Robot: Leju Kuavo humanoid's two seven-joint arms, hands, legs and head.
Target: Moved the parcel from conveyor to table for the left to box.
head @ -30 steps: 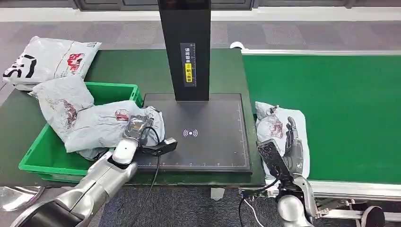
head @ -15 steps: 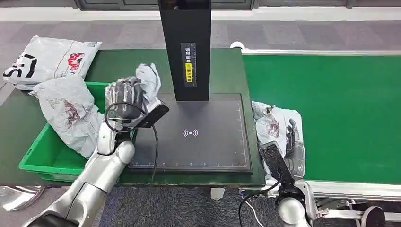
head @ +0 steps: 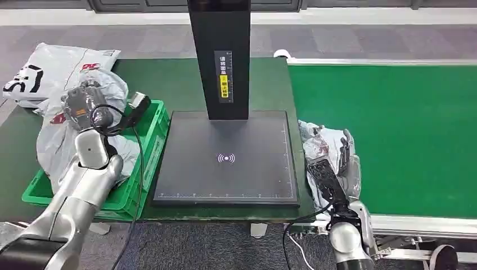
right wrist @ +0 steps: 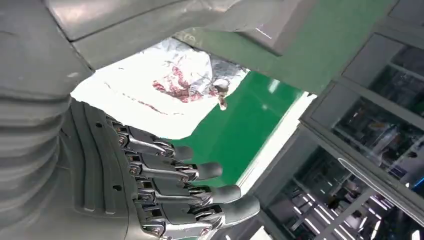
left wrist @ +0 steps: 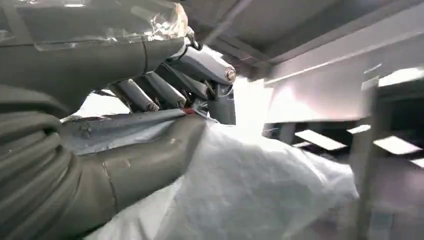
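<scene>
Head view: right robot hand [head: 347,169] is open beside the crumpled parcel [head: 326,149], lying lengthwise along the conveyor [head: 405,129] edge.

So what we've got here is a bot with silver, smooth-shelled arms, rounded at the joints. The left robot hand [head: 83,103] is dark grey, with a small black camera box at its 3 o'clock and a black cable looping down from the wrist. The right robot hand [head: 347,163] has the same dark fingers, a black camera block behind it and black cables at the forearm. Up close we see grey ribbed wrist covers, a thick grey thumb [left wrist: 150,155] and metal-jointed fingers [right wrist: 195,187] with small screws.
</scene>
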